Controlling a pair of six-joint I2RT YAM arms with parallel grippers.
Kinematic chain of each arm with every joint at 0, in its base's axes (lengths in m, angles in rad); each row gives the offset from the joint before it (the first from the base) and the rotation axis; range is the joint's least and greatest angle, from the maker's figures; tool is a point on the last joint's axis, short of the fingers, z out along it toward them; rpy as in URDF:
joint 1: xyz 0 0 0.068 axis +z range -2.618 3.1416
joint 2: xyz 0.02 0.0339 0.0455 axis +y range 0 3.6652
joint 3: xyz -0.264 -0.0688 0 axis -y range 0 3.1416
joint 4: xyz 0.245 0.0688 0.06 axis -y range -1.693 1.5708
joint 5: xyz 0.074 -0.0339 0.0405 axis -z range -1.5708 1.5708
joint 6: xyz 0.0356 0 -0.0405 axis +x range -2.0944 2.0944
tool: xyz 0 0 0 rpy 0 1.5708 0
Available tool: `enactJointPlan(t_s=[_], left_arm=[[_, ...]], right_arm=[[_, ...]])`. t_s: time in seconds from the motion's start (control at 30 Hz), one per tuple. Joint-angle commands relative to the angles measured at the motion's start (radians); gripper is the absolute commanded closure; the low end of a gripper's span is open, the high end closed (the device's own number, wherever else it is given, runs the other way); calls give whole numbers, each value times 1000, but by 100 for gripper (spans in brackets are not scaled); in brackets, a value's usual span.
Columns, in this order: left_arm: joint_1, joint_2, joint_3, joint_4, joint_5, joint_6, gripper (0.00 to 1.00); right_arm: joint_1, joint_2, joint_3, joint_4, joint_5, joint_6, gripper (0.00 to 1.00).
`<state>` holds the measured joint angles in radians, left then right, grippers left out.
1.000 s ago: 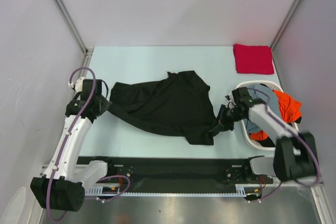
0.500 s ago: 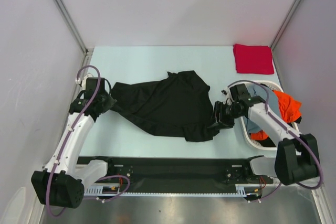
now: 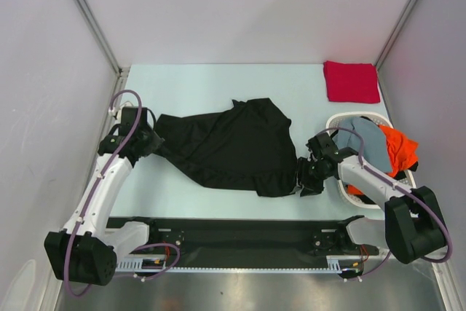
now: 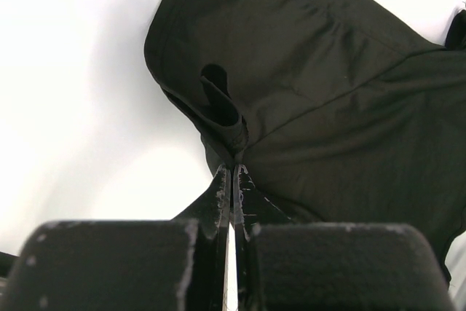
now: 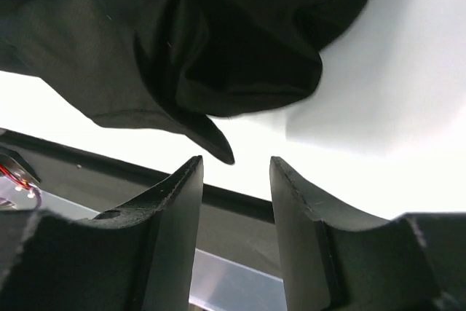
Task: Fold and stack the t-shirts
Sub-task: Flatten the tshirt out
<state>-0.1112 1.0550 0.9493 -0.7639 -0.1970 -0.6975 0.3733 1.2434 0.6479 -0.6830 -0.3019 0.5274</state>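
A large black t-shirt (image 3: 226, 147) lies crumpled in the middle of the table. My left gripper (image 3: 151, 140) is shut on its left edge; in the left wrist view the jaws (image 4: 233, 171) pinch a fold of the black cloth (image 4: 328, 85). My right gripper (image 3: 307, 178) is open and empty at the shirt's near right corner. In the right wrist view a pointed tip of the black cloth (image 5: 218, 147) hangs just ahead of the gap between the jaws (image 5: 237, 167). A folded red t-shirt (image 3: 351, 81) lies at the far right. Orange (image 3: 399, 145) and grey-blue (image 3: 365, 136) t-shirts sit in the basket.
The white perforated basket (image 3: 336, 120) stands at the right edge, right behind my right arm. A black rail (image 3: 240, 234) runs along the table's near edge. Grey walls close in the left, the back and the right.
My left gripper has carried the shirt's left edge a little farther back and to the right. My right gripper has moved nearer the front edge, beside the shirt's corner.
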Motion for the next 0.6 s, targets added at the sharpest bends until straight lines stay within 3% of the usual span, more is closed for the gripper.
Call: enactJointPlan(t_s=[0.0, 0.57], left_arm=[[-7, -1, 8, 32, 18, 15, 100], [-5, -27, -3, 17, -1, 9, 100]], right_arm=[[6, -2, -7, 121, 3, 29, 54], [12, 51, -34, 180, -55, 37, 72]])
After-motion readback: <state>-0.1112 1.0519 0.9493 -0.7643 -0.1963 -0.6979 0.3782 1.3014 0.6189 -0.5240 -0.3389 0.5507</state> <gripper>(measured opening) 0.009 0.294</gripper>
